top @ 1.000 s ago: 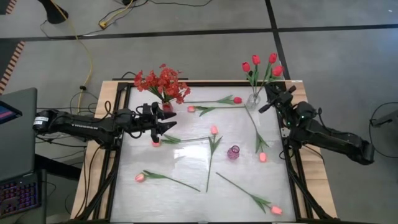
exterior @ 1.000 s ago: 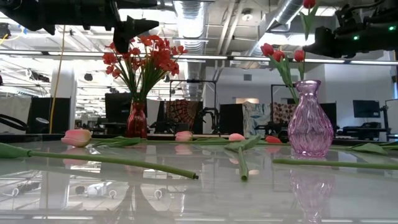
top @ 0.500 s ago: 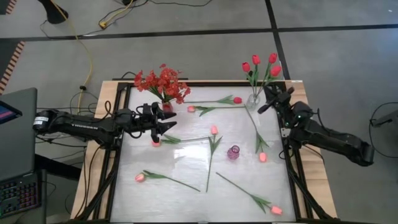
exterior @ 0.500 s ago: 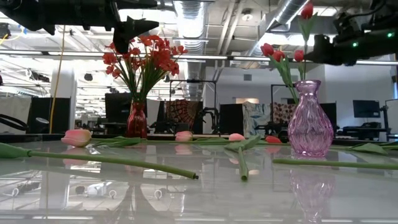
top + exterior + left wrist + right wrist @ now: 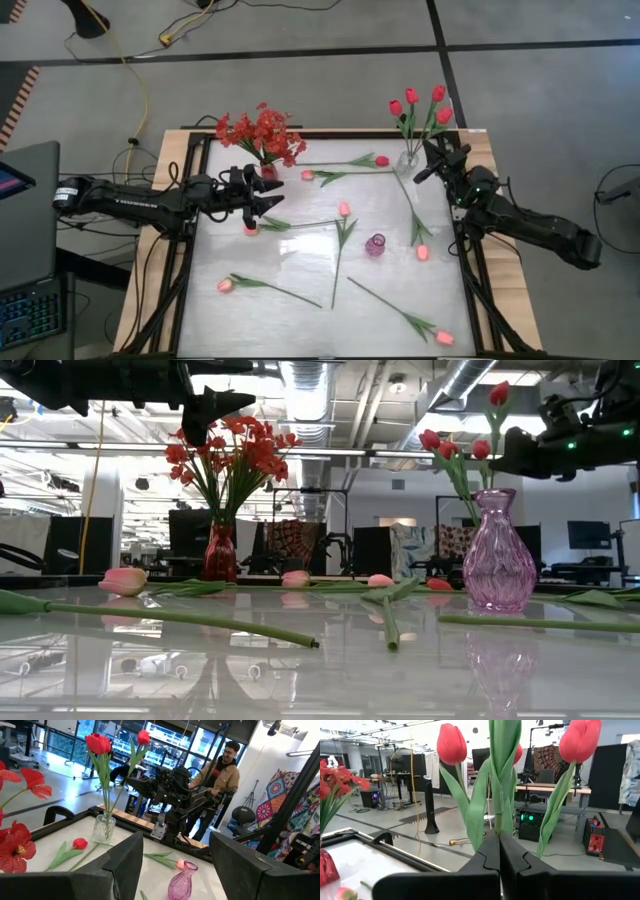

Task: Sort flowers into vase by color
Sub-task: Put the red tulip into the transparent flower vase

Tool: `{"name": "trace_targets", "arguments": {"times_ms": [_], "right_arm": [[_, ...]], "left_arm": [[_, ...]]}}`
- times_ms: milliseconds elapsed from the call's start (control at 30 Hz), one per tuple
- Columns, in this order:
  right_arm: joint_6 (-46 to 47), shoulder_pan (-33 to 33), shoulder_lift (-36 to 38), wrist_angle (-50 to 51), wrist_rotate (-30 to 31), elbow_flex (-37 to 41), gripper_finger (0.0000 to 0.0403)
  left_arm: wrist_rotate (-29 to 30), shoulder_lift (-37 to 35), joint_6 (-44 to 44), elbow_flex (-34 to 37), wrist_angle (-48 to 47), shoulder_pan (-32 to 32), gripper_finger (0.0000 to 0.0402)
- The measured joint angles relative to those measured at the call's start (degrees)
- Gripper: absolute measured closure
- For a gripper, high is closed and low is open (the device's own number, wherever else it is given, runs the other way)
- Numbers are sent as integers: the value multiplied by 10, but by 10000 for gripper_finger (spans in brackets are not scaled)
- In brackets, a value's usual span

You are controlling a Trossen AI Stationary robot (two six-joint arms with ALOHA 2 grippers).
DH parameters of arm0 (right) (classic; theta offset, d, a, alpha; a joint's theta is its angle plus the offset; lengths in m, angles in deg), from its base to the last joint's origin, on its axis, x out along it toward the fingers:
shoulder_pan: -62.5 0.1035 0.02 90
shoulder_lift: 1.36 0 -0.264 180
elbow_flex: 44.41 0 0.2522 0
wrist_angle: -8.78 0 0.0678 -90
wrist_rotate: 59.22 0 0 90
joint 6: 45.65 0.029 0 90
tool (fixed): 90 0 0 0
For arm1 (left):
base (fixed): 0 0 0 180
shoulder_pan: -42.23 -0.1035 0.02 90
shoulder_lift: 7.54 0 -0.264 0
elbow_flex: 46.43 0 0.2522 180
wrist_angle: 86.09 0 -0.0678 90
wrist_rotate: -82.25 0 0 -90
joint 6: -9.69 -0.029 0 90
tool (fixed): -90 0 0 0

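Note:
A clear vase (image 5: 408,160) at the table's far right holds red tulips (image 5: 411,97). My right gripper (image 5: 424,164) stands beside it, shut on another red tulip (image 5: 498,393) that stands above the rest. A red vase (image 5: 268,172) at the far left holds red sprays (image 5: 262,133). My left gripper (image 5: 268,200) hovers open just near of it, with nothing between its fingers (image 5: 125,865). Pink tulips (image 5: 344,209) and one red tulip (image 5: 381,161) lie flat on the table. A purple vase (image 5: 375,245) stands empty mid-table. My right gripper pinches the tulip's green stem (image 5: 495,822) between its two fingers, below the wrapped leaves. The fingers lie about level and across the stem, coming from the table's right and near side. The tulip stands upright, head up; the purple vase hides its lower end in the low view.
Loose pink tulips lie at the near left (image 5: 225,285), near right (image 5: 444,338) and right (image 5: 422,252), stems spread across the middle. A raised frame (image 5: 470,260) rims the table. A person (image 5: 225,765) stands behind the right arm, beyond the table.
My right gripper has sunk a little beside the clear vase, still shut on the stem. The held tulip has come down with it, upright, its head now nearer the other red heads.

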Motion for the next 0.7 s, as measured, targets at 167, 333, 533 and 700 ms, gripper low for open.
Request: {"name": "trace_targets", "arguments": {"times_ms": [167, 333, 533, 700], "right_arm": [[16, 0, 0, 17, 0, 0, 369], [33, 0, 0, 18, -2, 0, 334], [47, 0, 0, 50, -1, 0, 295], [64, 0, 0, 92, -1, -5, 250]], "left_arm": [[0, 0, 0, 0, 0, 0, 187], [0, 0, -3, 0, 0, 0, 187], [-5, 0, -3, 0, 0, 0, 187], [-6, 0, -2, 0, 0, 0, 187]]}}
